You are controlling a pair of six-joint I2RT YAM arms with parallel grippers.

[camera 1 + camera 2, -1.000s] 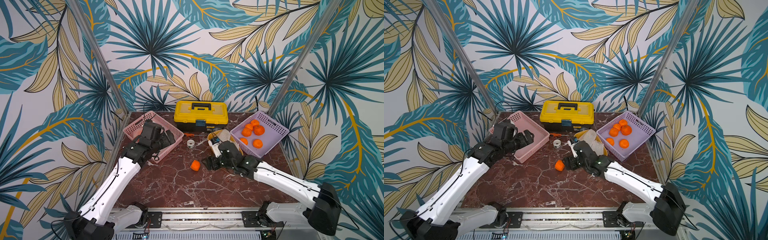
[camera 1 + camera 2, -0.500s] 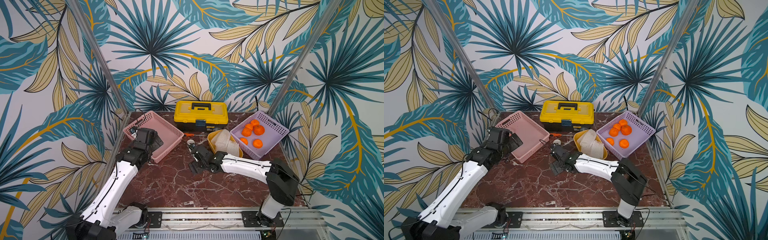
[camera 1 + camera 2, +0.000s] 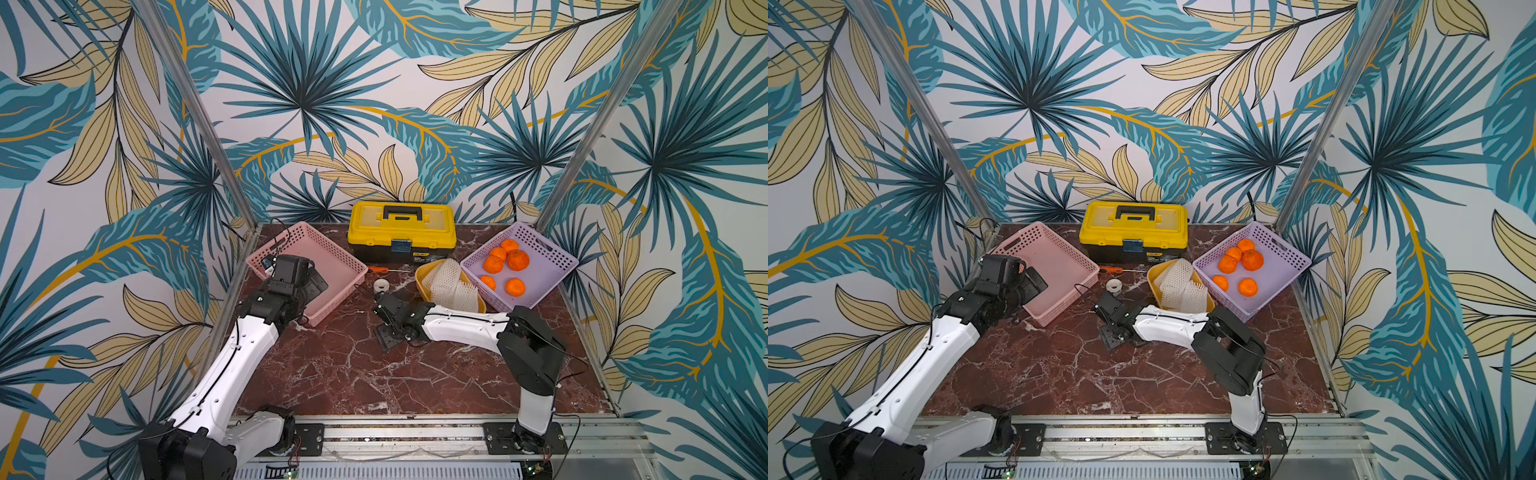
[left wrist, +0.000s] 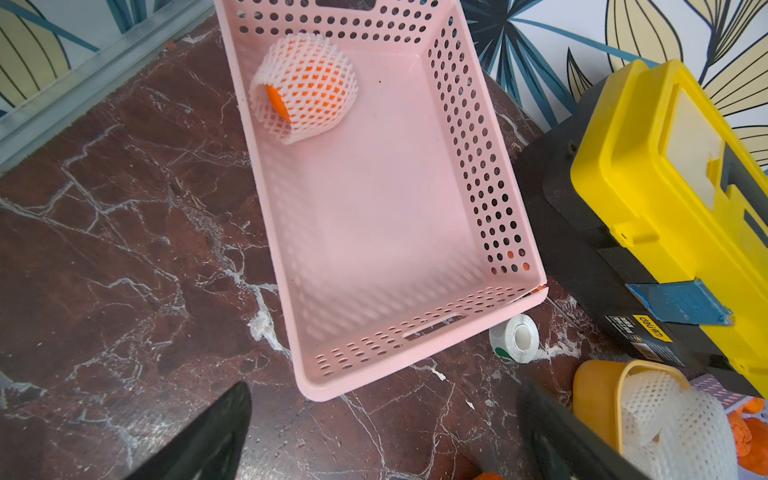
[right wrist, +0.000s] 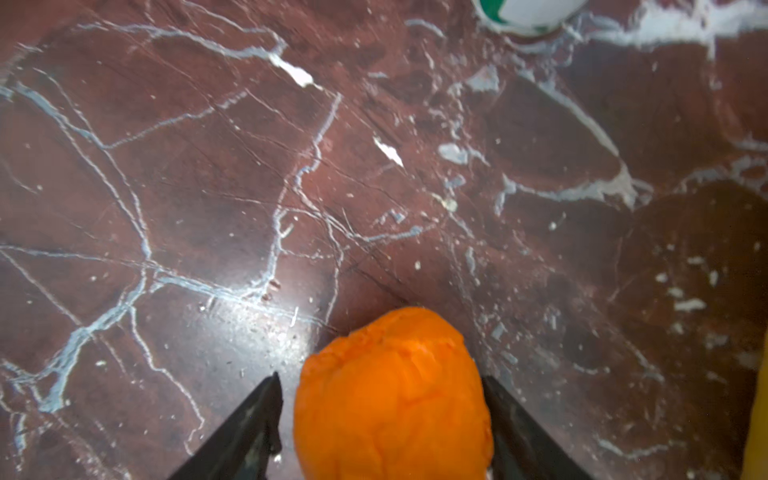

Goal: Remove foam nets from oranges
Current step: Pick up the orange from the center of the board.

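A small, round, bumpy-skinned bare orange (image 5: 392,395) is sitting on the dark red marble table (image 5: 208,187), near its middle and just in front of the yellow plastic bowl (image 3: 420,277). The right gripper (image 5: 380,376) is straddling it, its black fingers (image 5: 249,428) standing part-way open on either side of the fruit. One seems to be against the peel and one is showing a sliver of gap, so I cannot tell whether a grip is made. The job is looking nearly finished: six net-free oranges (image 3: 505,266) are lying in the purple perforated plastic basket (image 3: 540,249), and the white diamond-mesh foam nets (image 3: 449,282) are piling up in the yellow bowl. One netted orange (image 4: 303,87) is waiting in the pink perforated plastic basket (image 4: 415,353), close to one long wall and still wearing its sleeve; the left arm is hiding it in both top views. What is left, by my reckoning, is binning the bare fruit and stripping that last one. The right arm is lying low, elbow bent, forearm stretching across the table with the wrist close over the marble. The left arm is reaching up from the front edge, wrist hanging over the pink basket's near side, and the left gripper (image 4: 384,415) is standing fully spread, holding nothing.
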